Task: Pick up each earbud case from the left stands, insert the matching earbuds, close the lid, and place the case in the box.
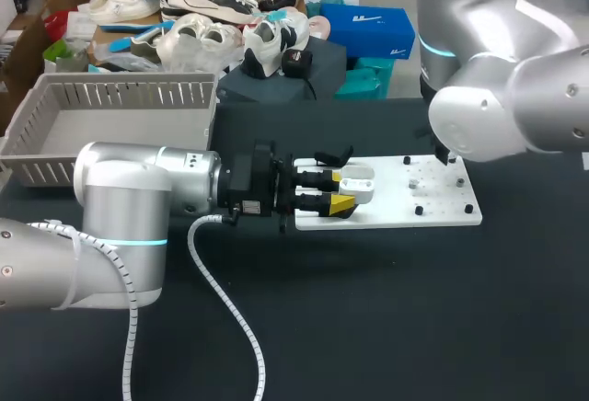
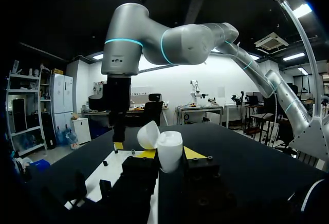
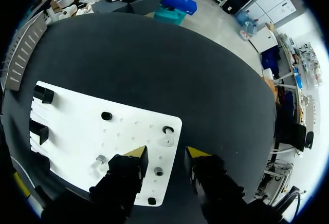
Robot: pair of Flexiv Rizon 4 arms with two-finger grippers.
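Left gripper [image 1: 342, 193] clamped on white earbud case [image 2: 169, 151], lid open, at left end of white board [image 1: 442, 210]. Board laid on black table [image 1: 414, 318]; grey box [image 1: 129, 97] set left of board. Right gripper [image 3: 167, 153] held over board's right end, fingers spread, nothing between.

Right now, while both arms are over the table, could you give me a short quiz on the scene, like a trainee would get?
1. True or false: the earbud case held in the left gripper has its lid shut.
2. Which gripper hangs open above the white board with nothing between its fingers? A) the left one B) the right gripper C) neither
3. Fill in: in the head view, the grey box stands to the board's ____.

Key: 1 false, the lid stands open; 2 B; 3 left.
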